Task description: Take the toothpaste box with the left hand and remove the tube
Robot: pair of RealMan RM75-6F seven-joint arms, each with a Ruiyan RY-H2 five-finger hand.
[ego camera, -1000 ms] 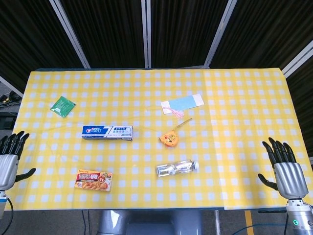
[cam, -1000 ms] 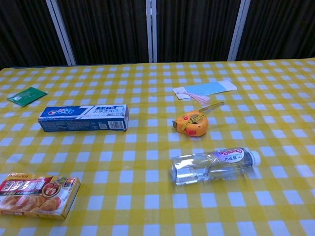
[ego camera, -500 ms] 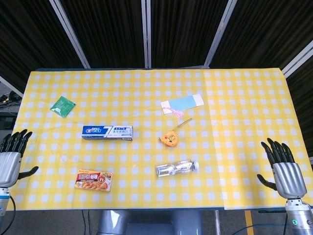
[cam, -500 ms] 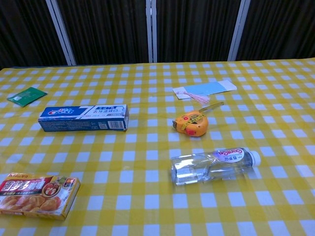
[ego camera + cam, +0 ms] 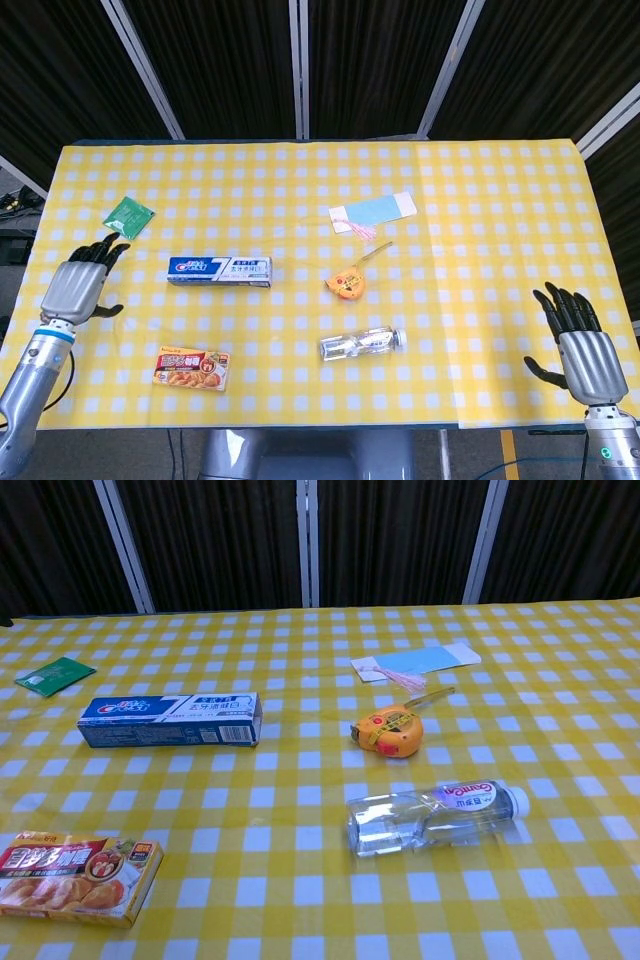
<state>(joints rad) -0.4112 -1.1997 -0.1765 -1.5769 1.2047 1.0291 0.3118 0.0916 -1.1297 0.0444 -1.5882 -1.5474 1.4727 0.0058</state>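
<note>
Step in hand: the reach toward the toothpaste box [image 5: 219,270], lying flat and untouched on the checked tabletop [image 5: 480,200], left of centre, long side toward the robot. Left robot hand [image 5: 80,285] hovering over the left margin, fingers spread, empty, still well apart from the box's left end. Right robot hand [image 5: 578,345] open and idle at the right edge. Next: carry rightward, lower, close across the box's narrow sides. Versus half a second ago: left hand moved down and inward from the table's edge; right hand barely shifted; box unmoved.
</note>
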